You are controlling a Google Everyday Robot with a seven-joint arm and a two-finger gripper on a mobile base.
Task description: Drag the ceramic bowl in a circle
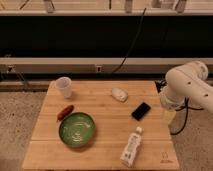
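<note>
The gripper [169, 115] hangs just off the right edge of the wooden table [110, 125]; whether it is open or closed cannot be told.
Nearest it lie a black rectangular phone [141, 111] and a white plastic bottle [131, 147]. The glossy green ceramic bowl [76, 129] sits front-left, apparently empty, like the translucent white cup [64, 86] behind it. The reach should probably clear both obstacles, press on the rim and circle slowly.

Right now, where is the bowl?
In the camera view, the bowl sits front-left on the table, beside the red item and left of the bottle; the gripper hangs past the table's right edge.
</note>
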